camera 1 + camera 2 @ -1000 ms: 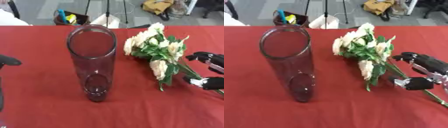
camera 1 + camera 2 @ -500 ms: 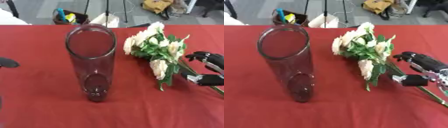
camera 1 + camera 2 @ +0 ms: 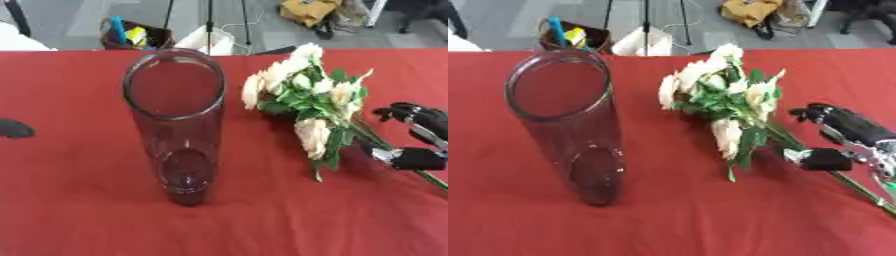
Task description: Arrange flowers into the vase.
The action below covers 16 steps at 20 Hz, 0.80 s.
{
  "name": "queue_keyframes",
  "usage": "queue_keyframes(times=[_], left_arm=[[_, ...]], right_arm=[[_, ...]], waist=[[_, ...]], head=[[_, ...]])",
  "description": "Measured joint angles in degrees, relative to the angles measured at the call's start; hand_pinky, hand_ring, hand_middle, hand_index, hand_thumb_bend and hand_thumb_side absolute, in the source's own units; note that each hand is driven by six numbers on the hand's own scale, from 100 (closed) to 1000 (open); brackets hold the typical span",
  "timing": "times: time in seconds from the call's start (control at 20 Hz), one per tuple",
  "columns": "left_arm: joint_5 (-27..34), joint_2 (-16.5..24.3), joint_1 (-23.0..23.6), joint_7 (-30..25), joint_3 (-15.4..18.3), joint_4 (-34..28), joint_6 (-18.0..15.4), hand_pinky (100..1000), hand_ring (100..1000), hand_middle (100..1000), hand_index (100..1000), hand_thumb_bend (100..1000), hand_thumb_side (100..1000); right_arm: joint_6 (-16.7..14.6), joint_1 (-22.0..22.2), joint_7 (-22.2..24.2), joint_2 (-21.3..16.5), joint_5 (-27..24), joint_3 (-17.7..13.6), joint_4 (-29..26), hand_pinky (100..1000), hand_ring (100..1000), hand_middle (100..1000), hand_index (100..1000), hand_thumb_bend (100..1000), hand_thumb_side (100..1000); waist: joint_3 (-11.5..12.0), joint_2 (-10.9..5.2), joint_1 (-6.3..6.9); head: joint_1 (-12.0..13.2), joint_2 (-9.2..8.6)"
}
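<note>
Reaching in from the right edge, our right hand (image 3: 846, 142) sits at the stems of the flowers (image 3: 728, 102), thumb on one side and fingers on the other, not yet closed on them as far as we can judge; the fingers look relaxed. The bouquet lies flat on the red tablecloth (image 3: 79, 210), cream heads toward the far side, green stems trailing toward the near right. The vase (image 3: 178, 125), tall purple-tinted glass, stands upright and empty to its left, well apart. We judge the flowers light and soft, heads easily crushed, so we would take hold low on the bundled stems. The glass looks tippable and fragile if knocked at the rim. Our left hand (image 3: 13, 128) shows only as a dark tip at the left edge; finger state we cannot tell. Beyond the table: grey floor, tripod legs, a box of tools.
</note>
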Motion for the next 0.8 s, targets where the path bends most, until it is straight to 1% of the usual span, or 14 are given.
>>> queue_keyframes(times=[0.2, 0.4, 0.5, 0.6, 0.7, 0.75, 0.8], left_arm=[[-0.03, -0.02, 0.0, -0.14, -0.01, 0.0, 0.14, 519, 500, 708, 776, 100, 990], [-0.04, -0.03, 0.0, -0.21, -0.03, 0.0, 0.21, 519, 500, 707, 775, 100, 991], [-0.05, -0.08, 0.0, -0.28, -0.16, 0.0, 0.27, 519, 499, 706, 775, 100, 992], [-0.07, -0.29, 0.0, -0.39, -0.35, 0.0, 0.37, 519, 499, 706, 775, 100, 993], [-0.09, -0.46, -0.01, -0.49, -0.37, 0.0, 0.45, 519, 499, 705, 775, 100, 992], [-0.1, -0.46, -0.02, -0.55, -0.37, 0.0, 0.49, 519, 499, 704, 775, 100, 992], [-0.1, -0.46, -0.02, -0.58, -0.37, 0.0, 0.51, 519, 499, 703, 775, 100, 992]], right_arm=[[-0.3, -0.14, 1.02, 0.24, 0.2, 0.17, -0.44, 848, 1000, 672, 911, 343, 804], [0.58, -0.78, -0.15, 0.4, 0.24, 0.21, 0.26, 800, 998, 562, 852, 346, 786], [1.06, -1.05, -1.33, 0.68, 0.52, 0.24, 0.46, 767, 966, 525, 829, 329, 786], [1.47, -1.16, -2.68, 0.75, 1.27, 0.35, 0.46, 743, 951, 514, 820, 306, 785], [1.93, -1.17, -4.07, 0.75, 2.68, 0.63, 0.67, 741, 955, 522, 825, 298, 782], [2.1, -1.14, -4.64, 0.75, 3.4, 0.76, 0.9, 742, 958, 527, 830, 302, 766], [2.23, -1.11, -5.13, 0.75, 4.02, 0.92, 1.15, 742, 959, 532, 835, 295, 783]], waist=[[0.06, 0.12, 0.0], [0.41, 0.28, 0.04], [0.42, 0.31, 0.09], [0.42, 0.37, 0.06], [0.46, 0.58, 0.0], [0.56, 0.63, -0.04], [0.73, 0.63, -0.06]], head=[[-0.03, -0.01], [-0.26, -0.02], [-0.37, -0.02], [-0.47, -0.02], [-0.5, -0.02], [-0.51, -0.02], [-0.52, -0.02]])
